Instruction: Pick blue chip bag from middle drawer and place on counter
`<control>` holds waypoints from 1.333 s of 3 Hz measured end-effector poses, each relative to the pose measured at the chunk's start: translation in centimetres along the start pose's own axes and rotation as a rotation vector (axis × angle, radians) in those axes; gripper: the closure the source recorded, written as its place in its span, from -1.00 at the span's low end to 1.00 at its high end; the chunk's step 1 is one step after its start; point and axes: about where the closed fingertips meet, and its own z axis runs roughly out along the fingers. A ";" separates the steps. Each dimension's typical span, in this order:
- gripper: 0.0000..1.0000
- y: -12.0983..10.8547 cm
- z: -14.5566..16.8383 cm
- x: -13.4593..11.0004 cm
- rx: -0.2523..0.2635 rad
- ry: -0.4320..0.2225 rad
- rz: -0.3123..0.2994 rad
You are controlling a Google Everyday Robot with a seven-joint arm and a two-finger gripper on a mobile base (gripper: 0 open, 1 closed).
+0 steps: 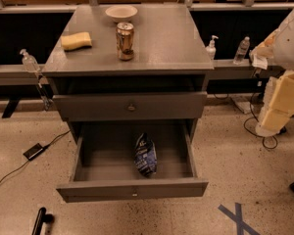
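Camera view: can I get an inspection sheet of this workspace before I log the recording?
Surface: counter, grey and scuffed, on top of the drawer cabinet.
Job's things: blue chip bag lies in the open middle drawer; not yet on the counter.
Clutter: yellow sponge, soda can and bowl on the counter.
Grippers: gripper at the right edge, away from the bag.
Cables: floor cable on the left.
Surroundings: pump bottle, water bottle, blue tape cross.

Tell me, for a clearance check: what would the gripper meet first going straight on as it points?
The gripper, right of the cabinet, seems to point down; it would likely meet the floor first, though depth is unclear.
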 end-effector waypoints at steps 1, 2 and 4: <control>-1.00 -0.2 0.2 0.0 0.001 -0.003 0.007; -1.00 -3.6 3.4 0.5 0.012 -0.051 0.105; -1.00 -11.2 10.6 -1.1 0.067 -0.145 0.297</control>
